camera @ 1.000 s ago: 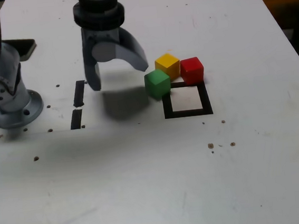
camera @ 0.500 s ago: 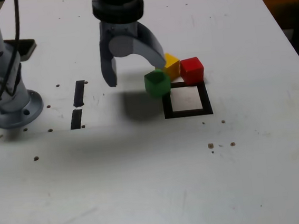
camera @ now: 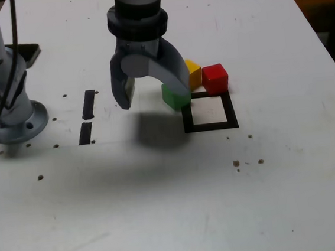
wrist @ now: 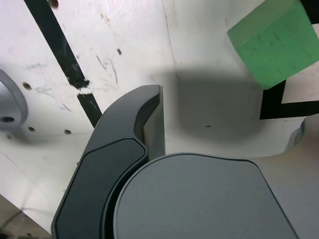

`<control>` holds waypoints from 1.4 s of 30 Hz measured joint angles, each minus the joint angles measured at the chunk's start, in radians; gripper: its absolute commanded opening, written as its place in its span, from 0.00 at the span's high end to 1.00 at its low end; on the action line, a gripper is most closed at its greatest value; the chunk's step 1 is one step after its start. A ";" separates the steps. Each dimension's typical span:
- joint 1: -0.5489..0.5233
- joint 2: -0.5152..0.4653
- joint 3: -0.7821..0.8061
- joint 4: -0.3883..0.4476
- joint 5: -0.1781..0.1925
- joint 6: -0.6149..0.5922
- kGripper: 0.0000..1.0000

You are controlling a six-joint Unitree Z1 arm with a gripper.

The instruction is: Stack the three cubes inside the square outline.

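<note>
The white table fills the exterior view, with the arm's grey base at the left edge. The end effector hangs in the upper middle of the frame, jaws spread wide and holding nothing; its right finger covers part of the green cube. The square outline lies just right of centre. The green cube sits at the outline's upper left corner, the yellow cube just behind it, and the red cube beside that, at the outline's top edge. Two short black strips lie left of centre.
</note>
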 measured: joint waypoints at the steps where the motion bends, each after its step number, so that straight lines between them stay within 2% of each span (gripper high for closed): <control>1: -0.003 0.001 0.005 -0.003 0.005 0.015 0.03; 4: -0.014 0.010 0.010 -0.013 0.021 0.061 0.03; 8: -0.018 0.022 0.010 -0.037 0.061 0.114 0.01; 11: -0.019 0.023 0.025 -0.080 0.107 0.148 0.00; 14: -0.020 0.023 0.045 -0.125 0.125 0.157 0.00; 25: -0.020 0.058 0.060 -0.177 0.159 0.184 0.02; 42: -0.020 0.108 0.086 -0.219 0.175 0.184 0.06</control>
